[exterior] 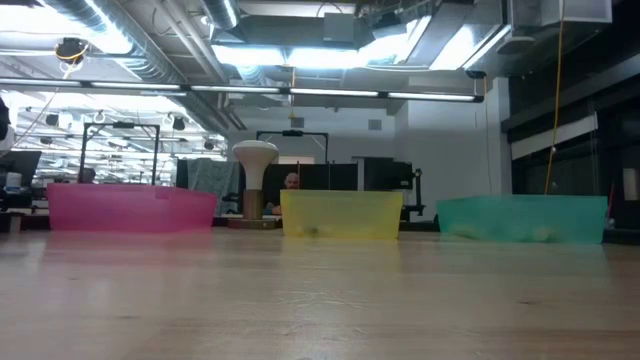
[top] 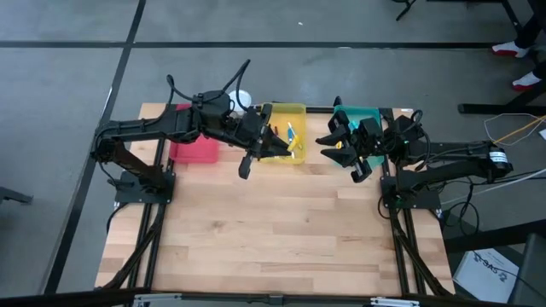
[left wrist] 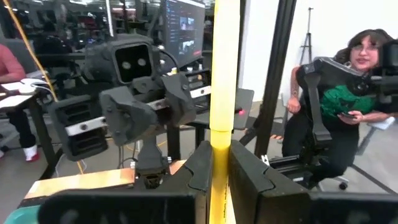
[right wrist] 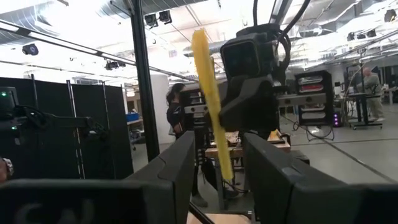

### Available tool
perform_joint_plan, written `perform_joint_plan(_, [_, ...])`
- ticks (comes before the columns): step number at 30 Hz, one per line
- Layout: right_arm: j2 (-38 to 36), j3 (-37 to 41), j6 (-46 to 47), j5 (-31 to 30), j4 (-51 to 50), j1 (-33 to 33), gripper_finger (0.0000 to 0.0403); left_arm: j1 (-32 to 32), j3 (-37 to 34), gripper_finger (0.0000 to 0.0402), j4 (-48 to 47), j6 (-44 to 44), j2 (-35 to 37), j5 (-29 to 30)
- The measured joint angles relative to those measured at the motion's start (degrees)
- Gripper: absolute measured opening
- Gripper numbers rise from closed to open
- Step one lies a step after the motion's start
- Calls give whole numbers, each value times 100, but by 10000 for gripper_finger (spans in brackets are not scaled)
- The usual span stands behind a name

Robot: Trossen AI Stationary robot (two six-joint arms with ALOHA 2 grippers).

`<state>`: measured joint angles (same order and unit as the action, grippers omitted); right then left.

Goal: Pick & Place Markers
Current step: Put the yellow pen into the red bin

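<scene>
My left gripper point(top: 271, 141) hangs level above the table at the near edge of the yellow tray point(top: 286, 115) and is shut on a yellow marker point(left wrist: 224, 81). The marker stands about upright and also shows in the right wrist view point(right wrist: 210, 93). My right gripper point(top: 327, 143) faces it from the teal tray's point(top: 358, 115) side, open and a short way off, with nothing between its fingers point(right wrist: 180, 165). More markers point(top: 294, 141) lie in the yellow tray. My left gripper pinches the yellow marker's shaft point(left wrist: 221, 146) between its two fingers, below a seam in the shaft. The fingers point(left wrist: 252, 174) reach out level toward the table's right side and lie across the marker. The marker stands upright, most of it above the fingers, lifted clear of table and trays.
A pink tray point(top: 194, 149) lies under the left arm. A white-topped object point(top: 243, 98) stands behind the trays; the low view shows it point(exterior: 255, 160) between the pink and yellow trays. The wooden table top point(top: 273, 230) spreads toward the near edge. A seated person point(left wrist: 348, 106) is beyond the table.
</scene>
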<state>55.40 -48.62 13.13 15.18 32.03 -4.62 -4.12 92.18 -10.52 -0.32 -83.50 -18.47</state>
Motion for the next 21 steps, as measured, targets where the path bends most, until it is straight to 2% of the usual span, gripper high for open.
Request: perform_joint_plan(21, [-4, 0, 14, -2, -149, 157, 133, 599, 0, 25, -954, -105, 8, 1604])
